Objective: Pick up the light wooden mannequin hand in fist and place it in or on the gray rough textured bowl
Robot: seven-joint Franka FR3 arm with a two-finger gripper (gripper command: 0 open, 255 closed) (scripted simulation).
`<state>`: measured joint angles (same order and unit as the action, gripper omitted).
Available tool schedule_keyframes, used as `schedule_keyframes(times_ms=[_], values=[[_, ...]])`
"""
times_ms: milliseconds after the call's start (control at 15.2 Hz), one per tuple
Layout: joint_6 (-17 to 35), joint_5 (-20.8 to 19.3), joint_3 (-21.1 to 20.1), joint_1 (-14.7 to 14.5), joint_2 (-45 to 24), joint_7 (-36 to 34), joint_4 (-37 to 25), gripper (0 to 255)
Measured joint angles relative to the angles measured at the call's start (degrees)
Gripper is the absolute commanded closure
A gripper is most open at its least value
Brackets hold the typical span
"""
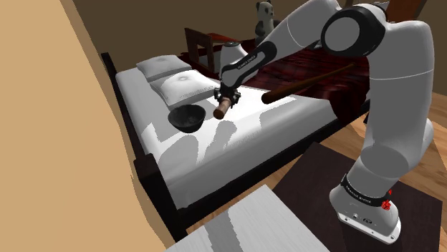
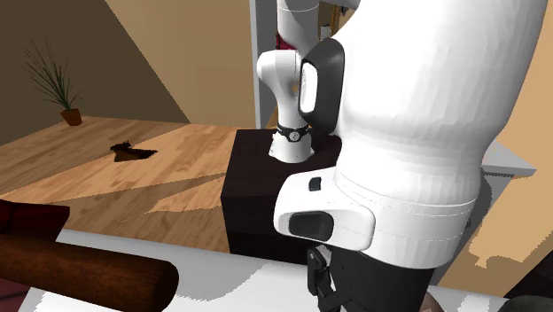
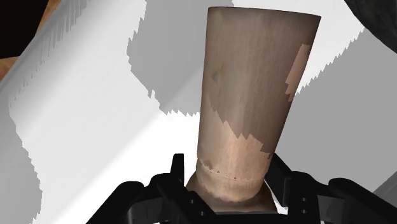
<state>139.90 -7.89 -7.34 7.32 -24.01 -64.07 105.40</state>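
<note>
Half done, by the look of it: grasp made, transfer to come. Clamped in the gripper (image 1: 224, 97), pinched tight at one end, the light wooden mannequin hand (image 3: 251, 102), pointing down and away over the white bed (image 1: 286, 132). Apparently clear of the sheet, though hard to say for sure. Just beside it, toward the shoulder view's left, resting on the bed near the pillows (image 1: 183, 87): the dark rough bowl (image 1: 186, 118), open side up. Next, in all likelihood: carry sideways over the bowl's rim, lower until well inside, then spread the jaws. Worth watching: the tilted piece catching the rim and tipping the bowl on soft bedding.
</note>
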Motion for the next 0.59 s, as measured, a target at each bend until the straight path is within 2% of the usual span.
schedule_keyframes(times_ms=[594], values=[[-5.6,1.1,-0.5,0.4,3.7,1.0,-1.9,255]])
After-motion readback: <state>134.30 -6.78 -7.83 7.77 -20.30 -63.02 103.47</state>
